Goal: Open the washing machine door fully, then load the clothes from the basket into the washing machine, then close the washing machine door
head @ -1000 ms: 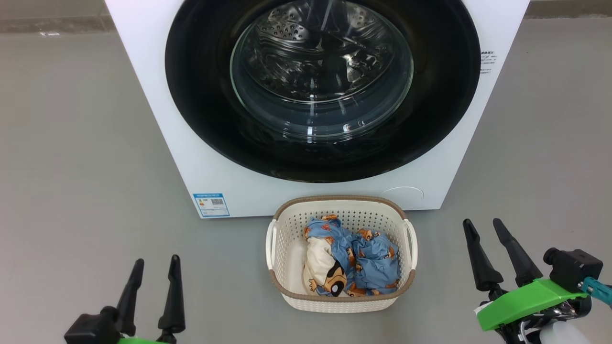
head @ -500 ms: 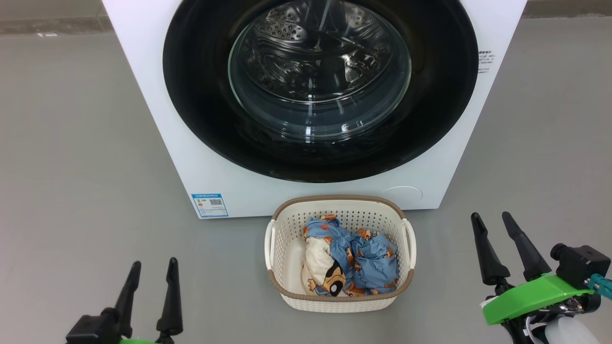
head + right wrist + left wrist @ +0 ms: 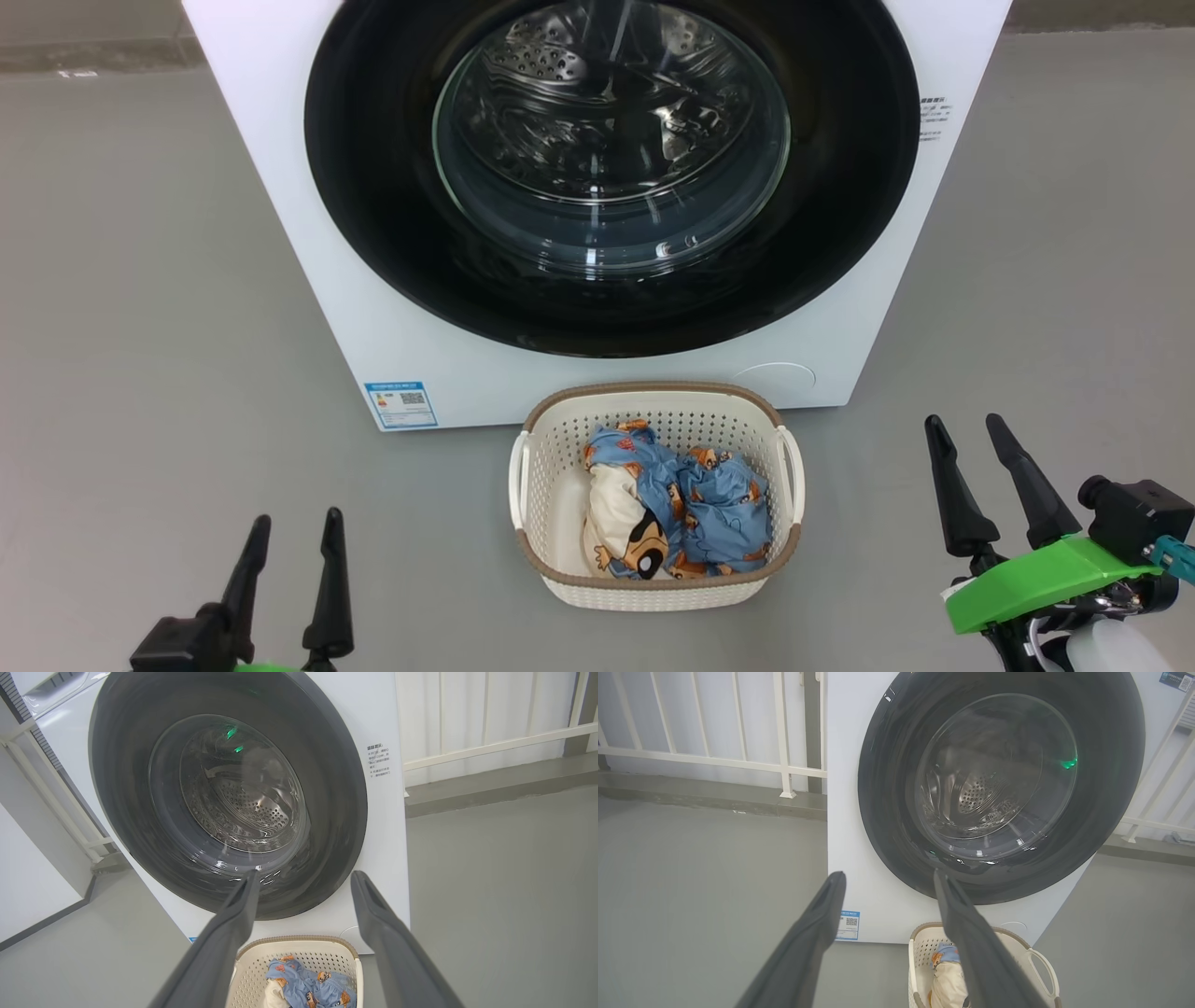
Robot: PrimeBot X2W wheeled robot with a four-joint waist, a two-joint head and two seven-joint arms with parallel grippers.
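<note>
White metal takes up the top of the head view: the washing machine stands on a grey floor, with a small blue label low on its front at the left corner. The washing machine door lies shut flat against that front, its wide glossy black rim circling a clear glass bowl through which the perforated steel drum shows.

Just in front of the machine, near the middle of its base, sits the basket – cream, perforated, with a brown woven-look rim and a white handle on each side. The clothes are bunched inside it towards the right and the near wall: light blue fabric with orange-brown bears, and a cream piece with a black-and-orange figure tucked against their left side. The left part of the basket's bottom is bare.

Both arms hang low and apart from everything. The left gripper is at the lower left, over the floor and well to the left of the basket, its two dark fingers spread with nothing between them. The right gripper is at the lower right (green housing behind it), likewise spread and empty, beside the basket but clear of it – neither touches the door. In the left wrist view a white railing runs behind the machine.
</note>
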